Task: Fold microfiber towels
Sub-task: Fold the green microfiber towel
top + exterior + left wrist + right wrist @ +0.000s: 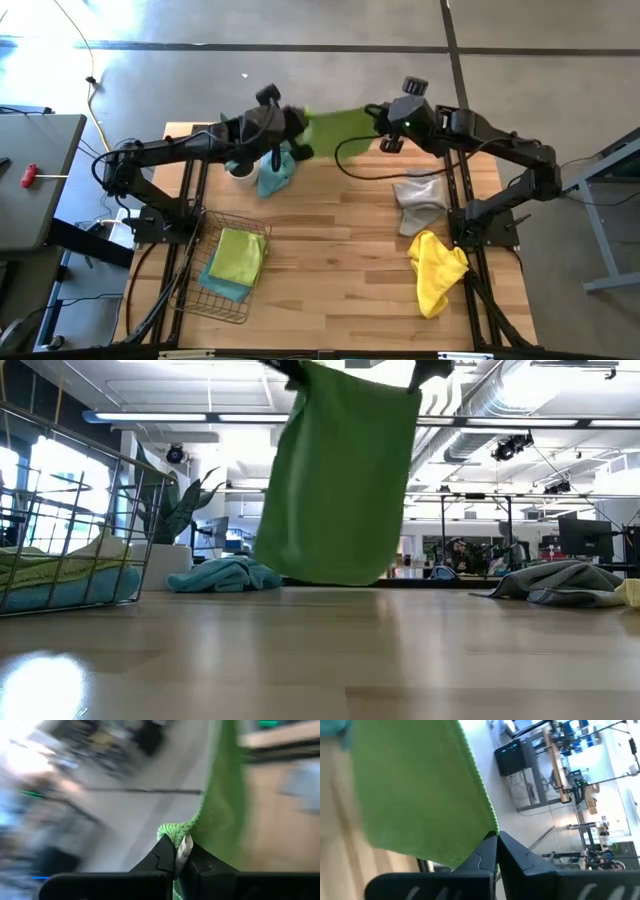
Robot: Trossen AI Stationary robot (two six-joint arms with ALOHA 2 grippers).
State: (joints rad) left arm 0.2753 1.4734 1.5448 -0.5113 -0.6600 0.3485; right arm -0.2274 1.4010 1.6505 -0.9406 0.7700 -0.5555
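Grippers pinching one lime green microfiber towel aloft between them.
I see my left gripper [181,851] and right gripper [497,839] each clamped on a top corner; the green cloth [340,475] hangs clear above the far edge of the wooden table [340,260].

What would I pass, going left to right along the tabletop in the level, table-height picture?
Wire basket holding folded towels → potted plant → crumpled teal towel → green towel hanging from above → grey towel → a sliver of yellow towel at the edge.
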